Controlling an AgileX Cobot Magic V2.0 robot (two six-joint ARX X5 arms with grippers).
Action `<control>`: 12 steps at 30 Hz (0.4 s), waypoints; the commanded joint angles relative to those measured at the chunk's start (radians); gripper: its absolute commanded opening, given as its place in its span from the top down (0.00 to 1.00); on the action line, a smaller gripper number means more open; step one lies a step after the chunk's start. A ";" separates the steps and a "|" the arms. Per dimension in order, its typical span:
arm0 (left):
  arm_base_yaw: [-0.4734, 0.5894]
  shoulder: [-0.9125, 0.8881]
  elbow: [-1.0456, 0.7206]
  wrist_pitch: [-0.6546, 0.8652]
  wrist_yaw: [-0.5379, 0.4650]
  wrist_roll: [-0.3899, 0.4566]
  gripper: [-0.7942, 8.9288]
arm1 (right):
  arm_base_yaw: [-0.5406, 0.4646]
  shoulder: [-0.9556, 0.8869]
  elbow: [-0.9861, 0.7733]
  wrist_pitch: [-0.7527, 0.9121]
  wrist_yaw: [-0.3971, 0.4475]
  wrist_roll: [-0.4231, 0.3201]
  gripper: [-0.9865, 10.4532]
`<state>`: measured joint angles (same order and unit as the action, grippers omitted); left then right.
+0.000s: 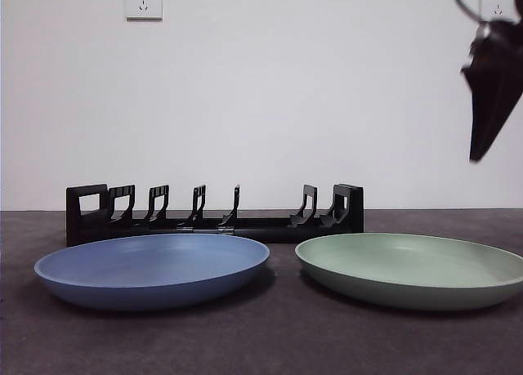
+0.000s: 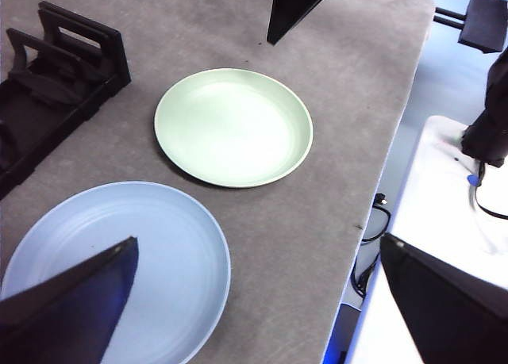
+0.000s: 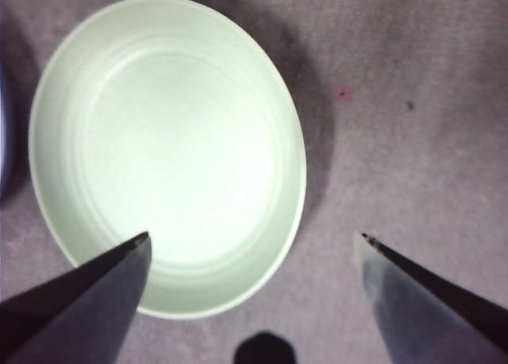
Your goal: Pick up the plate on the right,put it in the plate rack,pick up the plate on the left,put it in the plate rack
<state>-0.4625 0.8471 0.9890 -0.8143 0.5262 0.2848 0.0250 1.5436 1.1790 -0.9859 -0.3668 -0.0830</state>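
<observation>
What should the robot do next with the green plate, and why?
Probably lower the right gripper so its open jaws straddle the green plate's near rim. It hangs above the plate, one jaw over the plate, the other over bare table, touching nothing. The rack holds no plate yet.

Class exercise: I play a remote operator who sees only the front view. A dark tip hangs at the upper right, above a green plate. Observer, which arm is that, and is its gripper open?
Observer: It is the right gripper, jaws open, one tip over the green plate, the other over bare table.
Operator: Is the plate held yet?
Observer: No, the jaws stand apart above it, touching nothing.
Operator: And the left arm?
Observer: The left gripper is open above the blue plate, with the plate rack beside it.
</observation>
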 commanded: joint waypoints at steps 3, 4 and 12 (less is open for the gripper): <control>-0.004 0.004 0.004 0.014 -0.005 0.016 0.28 | 0.021 0.083 0.002 0.049 0.008 0.003 0.54; -0.004 0.006 0.004 0.016 -0.005 0.016 0.28 | 0.022 0.097 0.002 0.055 0.013 0.003 0.54; -0.004 0.006 0.004 0.025 -0.005 0.016 0.28 | 0.023 0.194 0.002 0.087 0.027 0.003 0.54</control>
<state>-0.4633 0.8536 0.9894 -0.7971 0.5217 0.2882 0.0463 1.7256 1.1801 -0.9039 -0.3405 -0.0830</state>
